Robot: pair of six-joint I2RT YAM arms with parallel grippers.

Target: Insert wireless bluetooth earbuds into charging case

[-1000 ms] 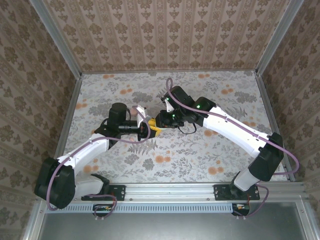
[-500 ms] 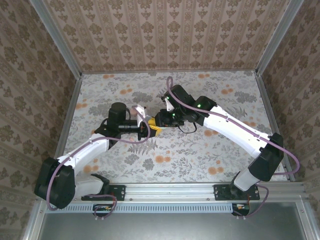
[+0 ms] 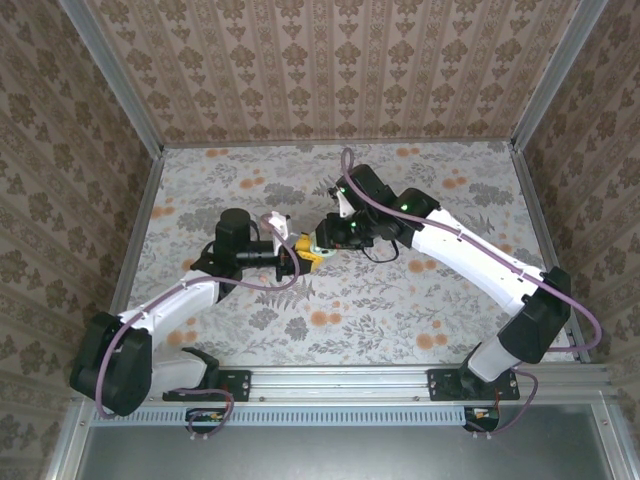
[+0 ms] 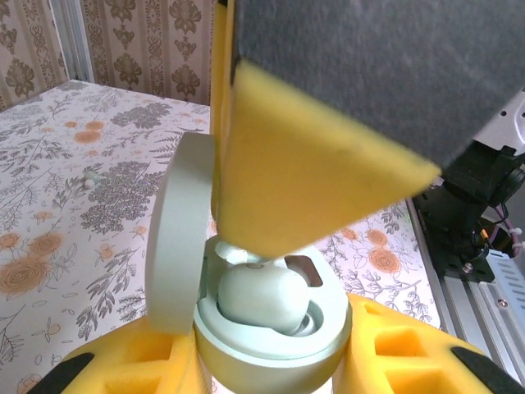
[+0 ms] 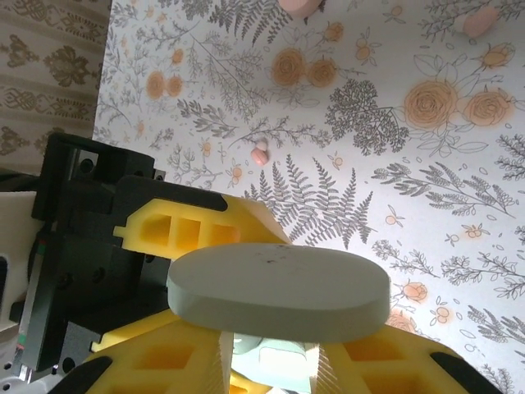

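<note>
Moved: only the right wrist has shifted a little from where it was a second ago, and the right arm's elbow has swung slightly outward; the two claws still meet at the same pale case.
Left gripper: clamped on the base of the charging case, its yellow fingers pressed against either side of the round body.
Charging case: pale green, held up off the table near its middle; the lid stands open, hinged up to the left in the left wrist view.
Greenish-white earbud: sits in the well of the open case, its rounded back showing above the rim.
Right gripper: reaches in from the right, and its yellow finger comes down from above onto the earbud, touching its top; whether the claw is closed on the earbud or only pressing it, I cannot tell.
Right wrist view: looks past the flat outer face of the lid toward the left claw's black body and yellow pads.
Pinkish earbud: lies loose on the floral table, well apart from the case.
Small pale piece: lies on the table to the far left of the lid, too small to identify.
</note>
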